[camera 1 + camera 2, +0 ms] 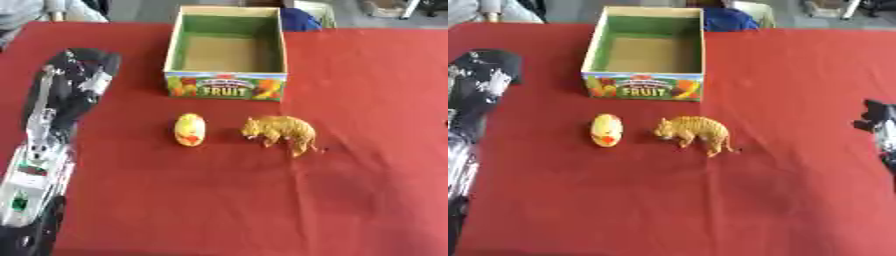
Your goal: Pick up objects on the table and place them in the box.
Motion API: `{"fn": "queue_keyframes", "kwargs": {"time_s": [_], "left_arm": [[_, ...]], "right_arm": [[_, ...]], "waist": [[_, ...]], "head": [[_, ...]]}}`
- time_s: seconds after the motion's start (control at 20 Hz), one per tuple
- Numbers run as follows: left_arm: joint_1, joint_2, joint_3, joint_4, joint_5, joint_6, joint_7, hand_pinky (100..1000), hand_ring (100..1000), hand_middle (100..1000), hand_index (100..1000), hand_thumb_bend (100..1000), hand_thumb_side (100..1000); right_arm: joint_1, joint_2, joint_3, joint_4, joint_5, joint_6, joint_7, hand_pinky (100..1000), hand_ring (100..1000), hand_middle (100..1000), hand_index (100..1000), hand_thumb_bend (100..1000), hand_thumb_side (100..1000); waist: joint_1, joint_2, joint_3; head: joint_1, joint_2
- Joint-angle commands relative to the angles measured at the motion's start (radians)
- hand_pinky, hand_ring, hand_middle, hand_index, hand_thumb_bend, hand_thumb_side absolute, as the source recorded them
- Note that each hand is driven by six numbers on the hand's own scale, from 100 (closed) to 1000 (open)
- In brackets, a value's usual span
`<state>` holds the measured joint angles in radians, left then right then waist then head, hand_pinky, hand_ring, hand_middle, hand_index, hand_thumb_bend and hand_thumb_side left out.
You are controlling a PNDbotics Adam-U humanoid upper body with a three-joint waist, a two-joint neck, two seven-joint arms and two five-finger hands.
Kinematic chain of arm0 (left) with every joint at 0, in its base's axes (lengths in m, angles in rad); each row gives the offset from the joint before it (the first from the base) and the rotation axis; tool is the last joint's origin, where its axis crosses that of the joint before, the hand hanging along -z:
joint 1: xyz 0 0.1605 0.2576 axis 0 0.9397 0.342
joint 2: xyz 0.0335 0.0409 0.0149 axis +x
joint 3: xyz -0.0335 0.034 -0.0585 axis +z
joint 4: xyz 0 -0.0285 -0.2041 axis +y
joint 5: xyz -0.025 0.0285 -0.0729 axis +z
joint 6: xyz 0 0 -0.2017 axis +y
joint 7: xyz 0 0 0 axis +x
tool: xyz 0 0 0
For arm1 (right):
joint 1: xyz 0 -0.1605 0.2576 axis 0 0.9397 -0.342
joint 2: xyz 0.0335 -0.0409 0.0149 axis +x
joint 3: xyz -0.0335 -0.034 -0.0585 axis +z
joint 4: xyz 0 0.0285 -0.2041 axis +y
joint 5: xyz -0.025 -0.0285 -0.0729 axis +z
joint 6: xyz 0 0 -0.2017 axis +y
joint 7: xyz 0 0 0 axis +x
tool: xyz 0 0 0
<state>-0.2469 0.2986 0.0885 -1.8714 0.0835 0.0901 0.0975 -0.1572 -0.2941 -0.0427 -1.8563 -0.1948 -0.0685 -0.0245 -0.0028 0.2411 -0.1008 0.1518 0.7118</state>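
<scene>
Two small things lay on the red desk (367,200) in front of me, side by side and a little apart. One was a yellow egg-shaped toy (190,129) with a red and orange marking, lying on its side. To its right was an orange striped toy tiger (282,132), its head turned toward the egg shape.

Just beyond them, farther from me, sat the box (227,86), an open cardboard carton with green inner walls and the word FRUIT on its front. What I could see of its floor was bare, so I judged that nothing had been placed yet and both toys were left to move.

My left robot hand (83,70) hung over the desk well to the left of the toys, level with the box front. It held nothing, but I could not tell how its fingers were set. My right robot hand (878,120) showed only as a dark shape at the right edge, far from the tiger, and its fingers were unclear too.
</scene>
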Motion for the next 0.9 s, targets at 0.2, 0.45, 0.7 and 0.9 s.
{"fn": "queue_keyframes", "kwargs": {"time_s": [0.2, 0.45, 0.7, 0.9], "left_arm": [[-0.007, 0.016, -0.002, -0.023, -0.022, -0.031, -0.102, 625, 590, 586, 660, 594, 177], [-0.009, 0.02, -0.003, -0.021, -0.039, -0.044, -0.149, 628, 598, 593, 667, 582, 129], [-0.021, 0.049, -0.028, -0.017, -0.095, -0.031, -0.193, 630, 606, 602, 676, 527, 100], [-0.043, 0.093, -0.079, -0.014, -0.211, 0.002, -0.25, 632, 605, 605, 692, 483, 100]], "right_arm": [[-0.004, -0.01, -0.005, -0.022, -0.003, -0.001, 0.0, 706, 862, 531, 580, 100, 354], [-0.003, -0.01, -0.004, -0.022, -0.003, 0.0, 0.0, 706, 863, 531, 580, 100, 355], [-0.004, -0.011, -0.003, -0.021, -0.003, 0.0, 0.001, 706, 863, 531, 580, 100, 356], [-0.004, -0.011, -0.001, -0.021, -0.003, 0.0, 0.004, 706, 863, 531, 580, 100, 357]], "waist": [[-0.002, -0.016, 0.001], [-0.001, -0.016, 0.001], [-0.001, -0.017, -0.002], [0.0, -0.017, -0.006]], "head": [[0.002, -0.006], [0.002, -0.007], [0.004, -0.008], [0.007, -0.007]]}}
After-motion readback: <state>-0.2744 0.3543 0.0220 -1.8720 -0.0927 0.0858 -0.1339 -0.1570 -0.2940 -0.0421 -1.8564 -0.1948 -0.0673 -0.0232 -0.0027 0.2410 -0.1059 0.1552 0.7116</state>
